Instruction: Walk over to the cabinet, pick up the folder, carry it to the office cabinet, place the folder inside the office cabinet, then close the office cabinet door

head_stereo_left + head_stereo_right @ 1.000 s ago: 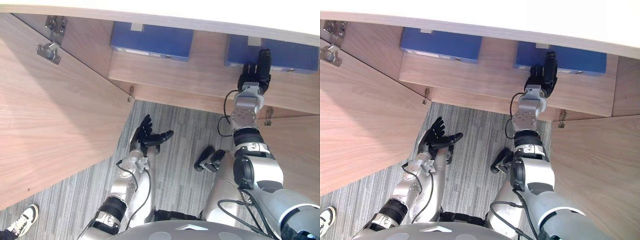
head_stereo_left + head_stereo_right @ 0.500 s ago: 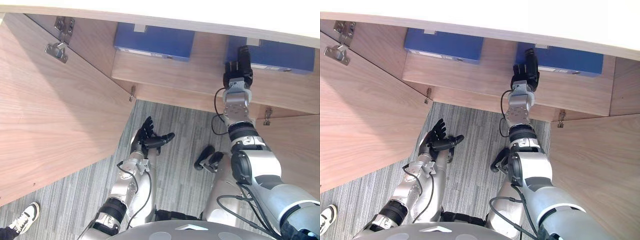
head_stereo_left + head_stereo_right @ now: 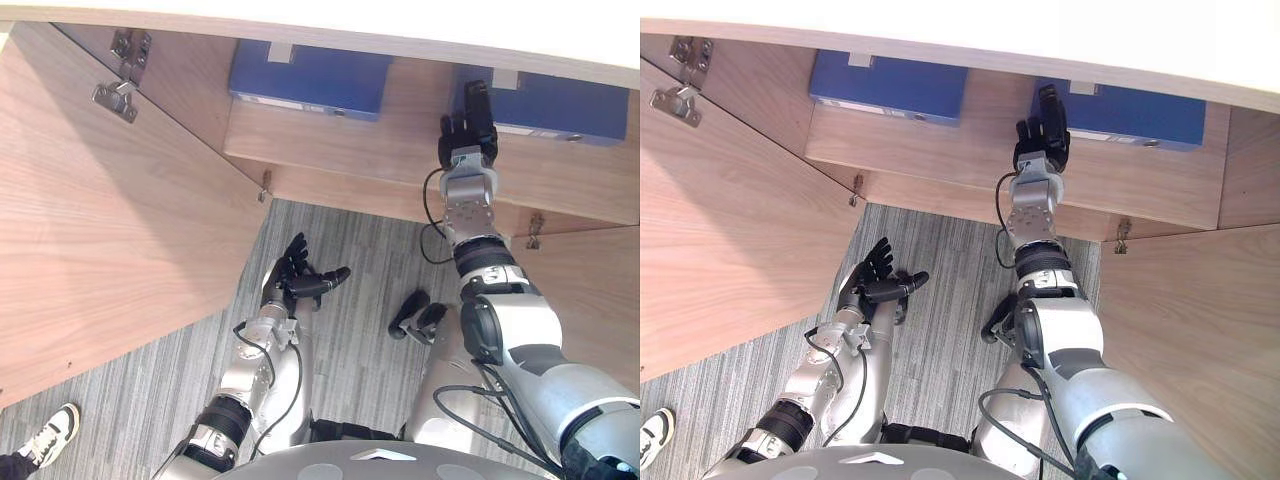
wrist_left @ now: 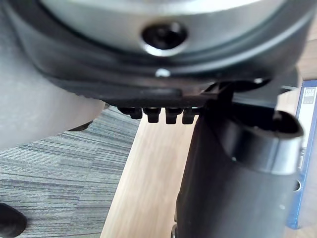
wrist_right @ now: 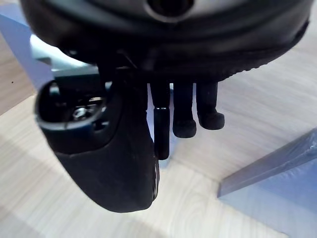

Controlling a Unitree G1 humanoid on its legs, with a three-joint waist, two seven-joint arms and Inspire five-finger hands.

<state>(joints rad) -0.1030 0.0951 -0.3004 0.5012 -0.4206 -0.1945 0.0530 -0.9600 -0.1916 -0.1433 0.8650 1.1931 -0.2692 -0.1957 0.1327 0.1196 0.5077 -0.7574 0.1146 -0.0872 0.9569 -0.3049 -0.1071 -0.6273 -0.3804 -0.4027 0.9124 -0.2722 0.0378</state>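
A blue folder (image 3: 560, 105) is seen lying flat at the right end of the wooden shelf (image 3: 340, 150) inside the office cabinet (image 3: 180, 80). A second blue folder (image 3: 308, 80) lies toward the shelf's left end, well apart from the first. The right hand (image 3: 467, 128) is held over the shelf at the first folder's left end, its fingers (image 5: 184, 114) loosely straight with nothing gripped; contact with the folder cannot be told. The left hand (image 3: 293, 275) is held spread and empty above the grey carpet (image 3: 140, 390). The left door (image 3: 100, 230) and the right door (image 3: 600, 290) are swung wide open.
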